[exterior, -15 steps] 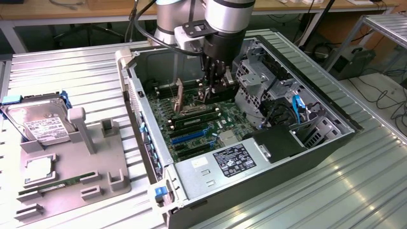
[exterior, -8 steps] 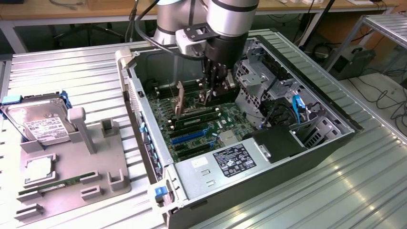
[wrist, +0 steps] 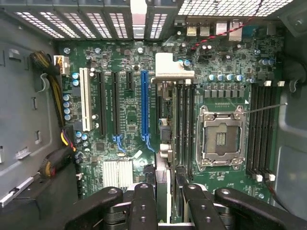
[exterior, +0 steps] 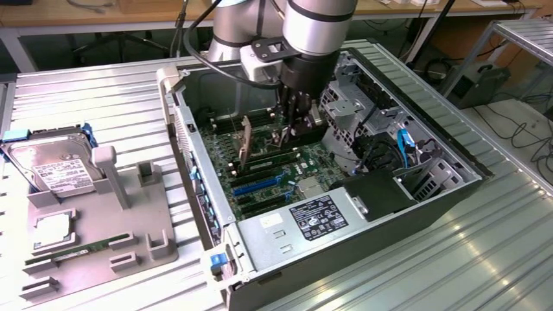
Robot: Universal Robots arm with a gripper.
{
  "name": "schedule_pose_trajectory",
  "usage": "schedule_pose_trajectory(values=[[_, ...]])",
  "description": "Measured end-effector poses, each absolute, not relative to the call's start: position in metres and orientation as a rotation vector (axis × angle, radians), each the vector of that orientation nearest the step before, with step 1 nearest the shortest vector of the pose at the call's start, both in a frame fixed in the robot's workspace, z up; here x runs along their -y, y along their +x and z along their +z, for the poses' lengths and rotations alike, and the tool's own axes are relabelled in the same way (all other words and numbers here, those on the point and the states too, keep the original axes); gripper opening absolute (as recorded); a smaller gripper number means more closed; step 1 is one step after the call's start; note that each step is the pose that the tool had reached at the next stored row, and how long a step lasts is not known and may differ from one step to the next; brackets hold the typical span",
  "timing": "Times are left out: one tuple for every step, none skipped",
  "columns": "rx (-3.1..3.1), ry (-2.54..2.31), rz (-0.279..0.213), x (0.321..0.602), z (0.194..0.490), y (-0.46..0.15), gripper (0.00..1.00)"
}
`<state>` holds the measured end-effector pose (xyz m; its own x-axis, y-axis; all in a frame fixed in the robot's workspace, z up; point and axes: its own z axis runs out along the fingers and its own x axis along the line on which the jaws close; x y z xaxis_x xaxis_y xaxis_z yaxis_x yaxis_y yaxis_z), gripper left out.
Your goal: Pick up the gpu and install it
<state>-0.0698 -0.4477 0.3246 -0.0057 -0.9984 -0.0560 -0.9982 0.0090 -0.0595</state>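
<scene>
The gpu [wrist: 163, 143] is seen edge-on in the wrist view, a thin card running from between my fingers to its silver end bracket [wrist: 171, 72] near the case's vented back wall. My gripper [wrist: 165, 191] is shut on the card's near end. The card stands on edge over the green motherboard [wrist: 124, 120], just beside the long blue slot [wrist: 145, 105] and next to the black memory slots [wrist: 184, 124]. In the exterior view my gripper [exterior: 296, 126] reaches down into the open computer case [exterior: 449, 175], with the gpu [exterior: 246, 139] upright below it.
A power supply [exterior: 315, 217] fills the case's near end, and drive cages and cables [exterior: 380, 142] line its right side. The empty CPU socket [wrist: 220, 139] lies past the memory slots. At the exterior view's left, a grey fixture [exterior: 95, 227] holds a hard drive [exterior: 52, 168] and a memory stick [exterior: 74, 249].
</scene>
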Motion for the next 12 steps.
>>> schedule_pose_trajectory(values=[[-2.171,-2.156,-0.004,0.449,0.324,-0.07,0.27],[-2.171,-2.156,-0.004,0.451,0.324,-0.071,0.27],[-2.171,-2.156,-0.004,0.453,0.324,-0.071,0.27],[-2.171,-2.156,-0.004,0.454,0.324,-0.072,0.27],[-2.171,-2.156,-0.004,0.456,0.324,-0.072,0.27],[-2.171,-2.156,-0.004,0.459,0.324,-0.074,0.27],[-2.171,-2.156,-0.004,0.461,0.324,-0.075,0.27],[-2.171,-2.156,-0.004,0.461,0.323,-0.077,0.27],[-2.171,-2.157,-0.004,0.462,0.323,-0.078,0.27],[-2.171,-2.156,-0.004,0.462,0.322,-0.081,0.27],[-2.171,-2.156,-0.004,0.463,0.321,-0.083,0.27],[-2.171,-2.156,-0.004,0.463,0.321,-0.083,0.27]])
